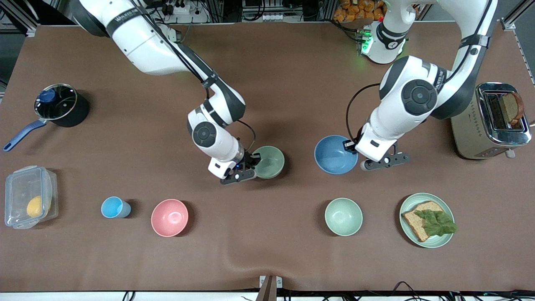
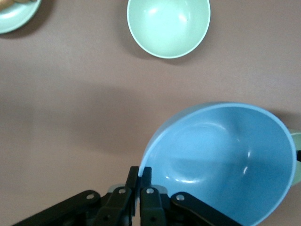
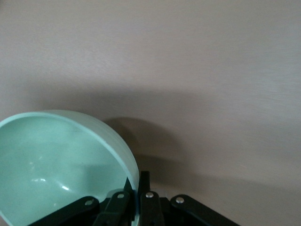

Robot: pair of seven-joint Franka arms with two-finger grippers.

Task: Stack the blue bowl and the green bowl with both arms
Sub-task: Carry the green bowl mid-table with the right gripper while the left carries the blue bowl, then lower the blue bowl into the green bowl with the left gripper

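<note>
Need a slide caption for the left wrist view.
Left gripper pinches the blue bowl rim; pale green bowl nearby.

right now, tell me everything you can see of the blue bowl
The round, smooth, matte medium-blue bowl is plain, empty and open side up. It looks like plastic or glazed ceramic. The left gripper has its jaws shut on the rim, one inside and one outside. In the front view it lies beside the sage-green bowl, farther from the camera than the mint-green bowl.

Bare table (image 1: 299, 125) between green bowl (image 1: 271, 161); blue bowl (image 1: 333, 155)
</note>
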